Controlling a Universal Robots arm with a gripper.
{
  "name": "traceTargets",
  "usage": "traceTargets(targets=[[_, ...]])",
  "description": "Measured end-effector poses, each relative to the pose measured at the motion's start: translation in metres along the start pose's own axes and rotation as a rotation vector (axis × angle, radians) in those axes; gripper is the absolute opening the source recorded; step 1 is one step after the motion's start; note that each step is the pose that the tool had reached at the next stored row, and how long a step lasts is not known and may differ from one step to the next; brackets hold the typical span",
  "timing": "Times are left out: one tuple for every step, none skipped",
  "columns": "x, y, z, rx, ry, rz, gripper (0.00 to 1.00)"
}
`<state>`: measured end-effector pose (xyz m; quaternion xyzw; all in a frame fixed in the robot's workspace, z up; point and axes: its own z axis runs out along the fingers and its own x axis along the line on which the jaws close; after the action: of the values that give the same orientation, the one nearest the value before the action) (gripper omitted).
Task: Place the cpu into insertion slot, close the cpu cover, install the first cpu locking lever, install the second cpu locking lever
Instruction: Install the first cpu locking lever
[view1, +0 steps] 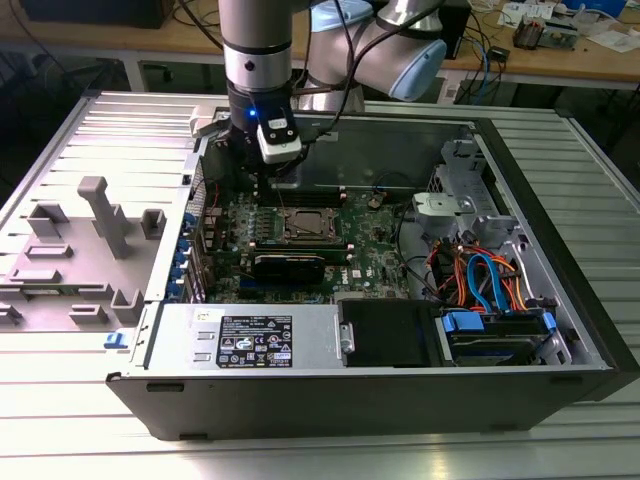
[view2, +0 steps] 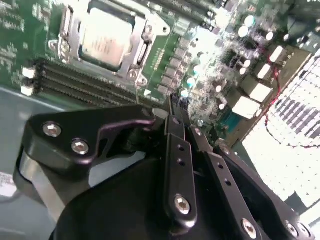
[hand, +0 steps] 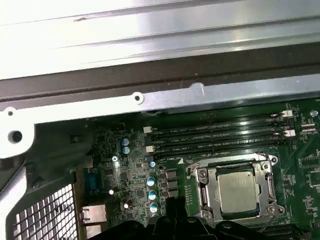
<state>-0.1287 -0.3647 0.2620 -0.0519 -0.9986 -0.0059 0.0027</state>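
The cpu (view1: 308, 224) lies flat in the insertion slot (view1: 306, 210) on the green board, its silver top showing in both wrist views (view2: 106, 37) (hand: 239, 192). The cpu cover (view2: 67, 30) (hand: 202, 192) lies down around the chip as a silvery frame. My gripper (view1: 262, 188) hangs over the board, to the exterior view's left of the slot and apart from it. Its black fingers (view2: 177, 150) come together at the tips, shut, with nothing between them. The gripper's tips (hand: 170, 212) point at the small capacitors beside the slot.
Long black memory slots (view2: 75, 82) (hand: 215, 135) run beside the socket. The open computer case (view1: 560, 290) has walls all around, with cable bundles and drive bays (view1: 480, 285) at the exterior view's right. A grey fixture tray (view1: 90, 240) sits outside the case at the exterior view's left.
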Motion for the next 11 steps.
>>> traceTargets(targets=[[0.0020, 0.0147, 0.0010, 0.0002, 0.0006, -0.051, 0.11], [0.0022, 0.0164, 0.0010, 0.0003, 0.0008, -0.063, 0.11], [0.0022, 0.0173, 0.0011, 0.0003, 0.0008, -0.068, 0.11], [0.0021, 0.0180, 0.0011, 0.0003, 0.0009, -0.073, 0.11], [0.0006, 0.0185, 0.0011, 0.0004, 0.0009, -0.079, 0.11], [-0.0006, 0.0187, 0.0011, 0.0004, 0.0010, -0.081, 0.11], [-0.0020, 0.0189, 0.0011, 0.0004, 0.0010, -0.083, 0.11], [-0.0033, 0.0190, 0.0010, 0.0004, 0.0010, -0.085, 0.11], [-0.0051, 0.0192, 0.0010, 0.0005, 0.0010, -0.087, 0.11], [-0.0070, 0.0195, 0.0010, 0.0005, 0.0010, -0.089, 0.11], [-0.0096, 0.0198, 0.0010, 0.0006, 0.0012, -0.090, 0.11]])
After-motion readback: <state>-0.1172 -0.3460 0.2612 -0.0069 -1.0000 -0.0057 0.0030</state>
